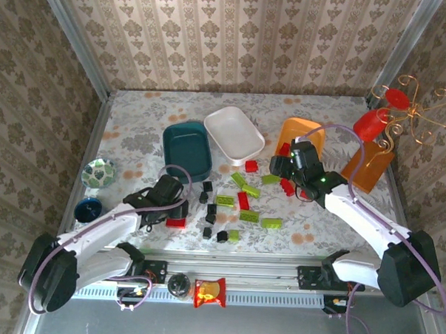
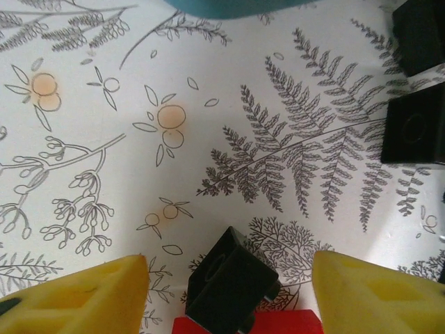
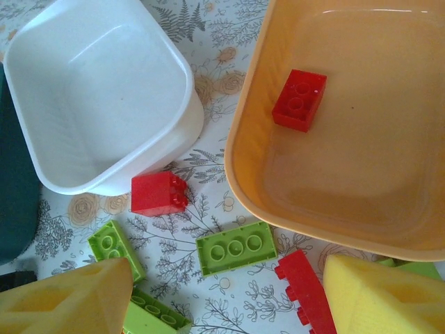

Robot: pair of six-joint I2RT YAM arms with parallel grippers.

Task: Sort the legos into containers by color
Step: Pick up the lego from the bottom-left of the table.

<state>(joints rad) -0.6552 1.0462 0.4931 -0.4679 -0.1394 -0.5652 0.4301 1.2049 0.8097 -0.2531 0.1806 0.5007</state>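
In the left wrist view, the near edge is cutting off a red brick (image 2: 295, 325), a black brick (image 2: 229, 282) is overlapping it, and the far edge is cropping the teal tub (image 2: 236, 5). The right wrist view is cropping the orange tub (image 3: 240, 160) on its right.

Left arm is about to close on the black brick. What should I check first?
1. Left gripper open: ok.
2. Black brick between its fingers: ok.
3. Red brick close against that brick, might get pinched too: not ok.
4. Teal tub empty, ready for black: ok.
5. Right gripper open, well apart from the left one: ok.
6. Finger depth on the brick: cannot tell.
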